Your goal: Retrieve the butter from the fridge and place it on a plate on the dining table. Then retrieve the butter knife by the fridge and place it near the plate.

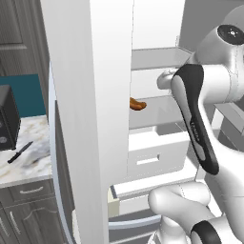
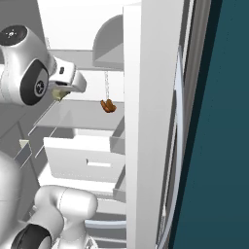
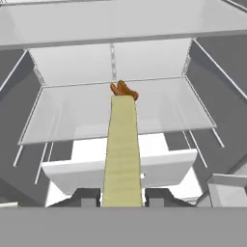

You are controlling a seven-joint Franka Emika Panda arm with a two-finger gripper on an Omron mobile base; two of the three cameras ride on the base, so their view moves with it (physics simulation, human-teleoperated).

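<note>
And there's the butter (image 3: 122,152), a pale yellow-olive stick running straight up the middle of the hand view, clamped between the two dark fingers (image 3: 89,197) at the bottom edge. Just past its far tip, an orange-brown sausage (image 3: 124,89) lies on the glass shelf (image 3: 72,116) at centre frame. Below, a white drawer (image 3: 164,166). The fridge (image 1: 76,119) door stands open, blocking the left base view's middle; at lower left, the black butter knife (image 1: 19,152) rests on the marbled counter (image 1: 33,162).
</note>
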